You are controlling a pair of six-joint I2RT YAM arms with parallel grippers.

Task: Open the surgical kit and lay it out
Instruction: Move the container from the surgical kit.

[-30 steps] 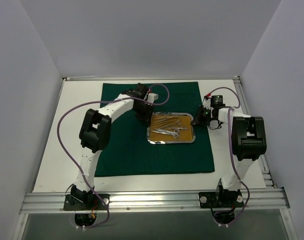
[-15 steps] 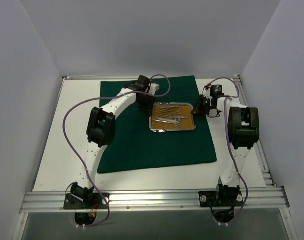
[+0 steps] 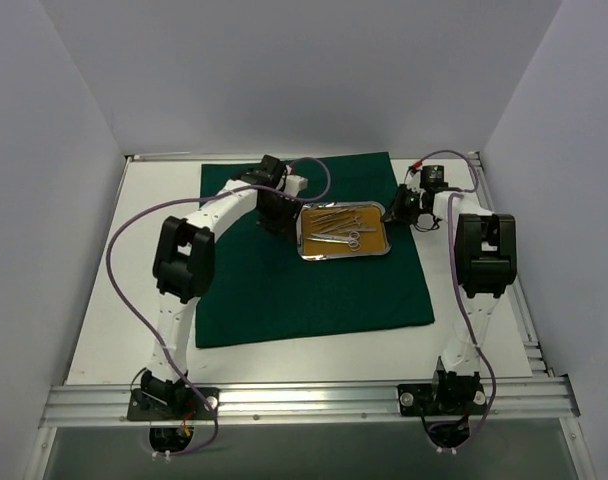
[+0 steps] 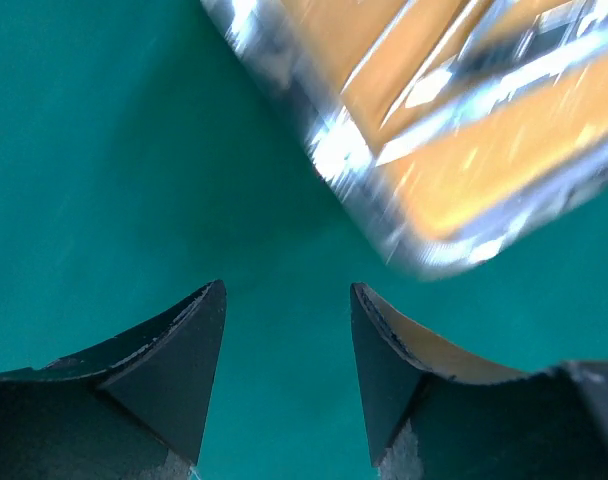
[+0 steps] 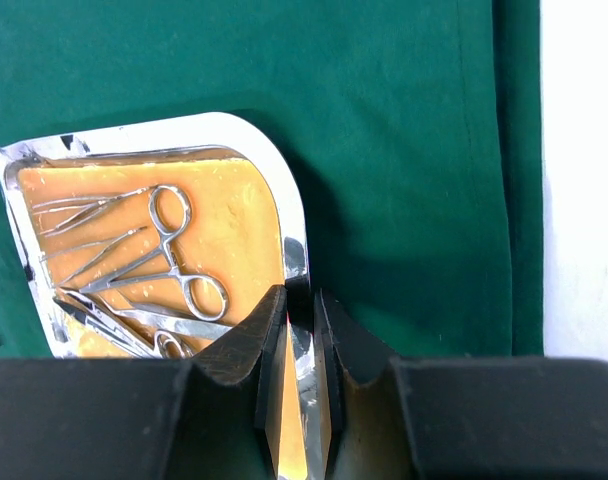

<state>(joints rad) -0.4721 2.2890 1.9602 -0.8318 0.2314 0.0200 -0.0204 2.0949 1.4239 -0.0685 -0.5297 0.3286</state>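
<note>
Nearest the bases, the two arms are rising from the near edge of the white table (image 3: 134, 280) and folding forward over the green drape (image 3: 314, 295), the left elbow sitting high toward 9 o'clock and the right elbow standing closer in toward 3 o'clock. Farther out, the left gripper (image 4: 287, 290) is hanging just off the 9 o'clock end of the steel tray (image 3: 342, 256). Its jaws are now standing apart with only cloth between them, whereas a second ago they were nearly closed at that rim, so it is letting go and backing off a little. At the tray's 3 o'clock end the right gripper (image 5: 299, 295) is pinching the rim, jaws almost together with the bright metal edge between them, wrist angled down and inward. Over that same second the tray and the drape beneath it have been sliding toward 12 o'clock, away from the bases. The cloth is lying flat and unfolded, skewed slightly, with its far edge nearing the back of the table. The slim silver instruments (image 5: 174, 270) are lying together on the tan liner inside the tray. The unwrapping is looking finished, the repositioning is probably ending, and laying the tools out on the cloth is not yet beginning.
</note>
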